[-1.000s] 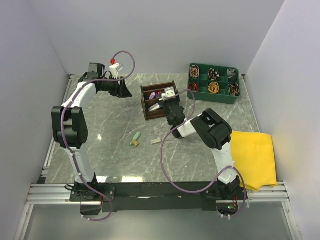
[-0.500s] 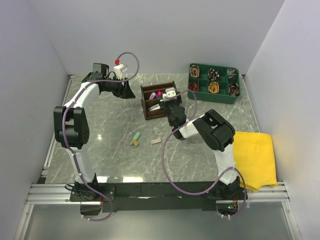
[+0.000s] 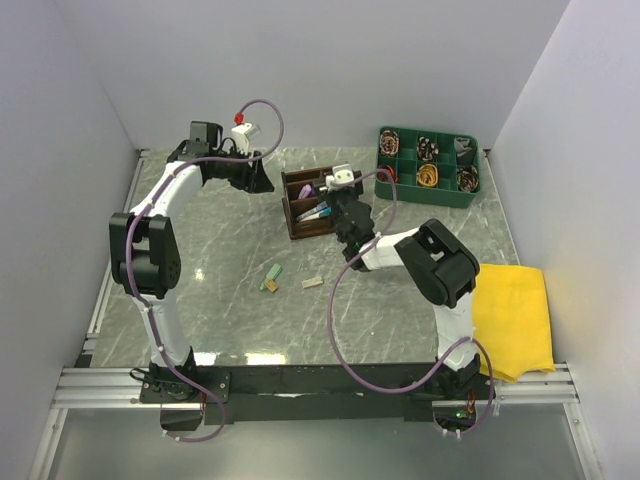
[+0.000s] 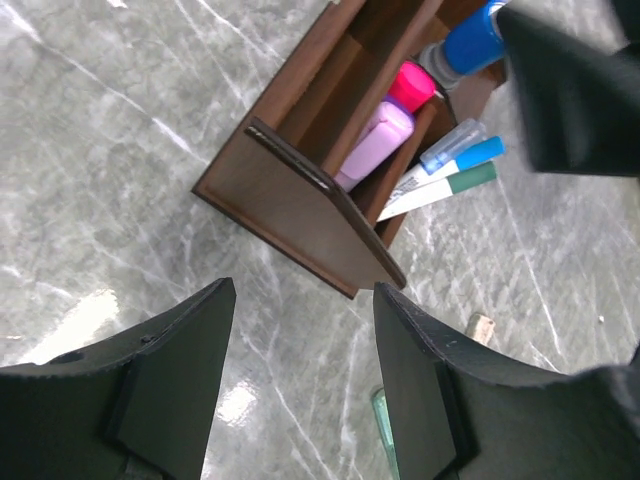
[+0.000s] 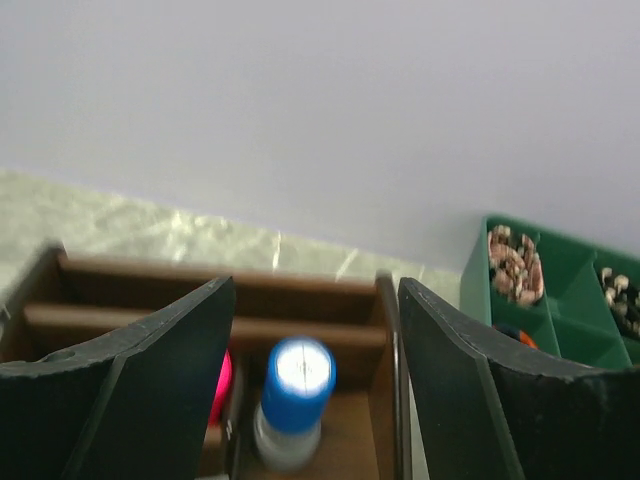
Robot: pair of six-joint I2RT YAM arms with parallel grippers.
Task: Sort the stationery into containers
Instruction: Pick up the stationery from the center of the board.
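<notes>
The dark brown organiser (image 3: 312, 205) stands at the back middle of the table. In the left wrist view the organiser (image 4: 300, 205) holds a pink highlighter (image 4: 410, 85), a purple one (image 4: 378, 145), a blue-capped marker (image 4: 470, 40) and two thin pens (image 4: 450, 172). My left gripper (image 3: 263, 181) is open and empty just left of the organiser, above the table (image 4: 305, 385). My right gripper (image 3: 345, 203) is open over the organiser's right end. Its jaws are above the upright blue-capped marker (image 5: 295, 385) without touching it. A green eraser (image 3: 270, 278) and a tan piece (image 3: 312, 283) lie on the table nearer me.
A green tray (image 3: 428, 165) of coiled cables stands at the back right and shows in the right wrist view (image 5: 560, 290). A yellow cloth (image 3: 512, 318) lies at the right edge. The table is grey marble (image 3: 220, 260) with walls on three sides.
My left gripper has swung right, closer to the organiser's left side. My right gripper has risen a little over the organiser, uncovering the pens in it.
</notes>
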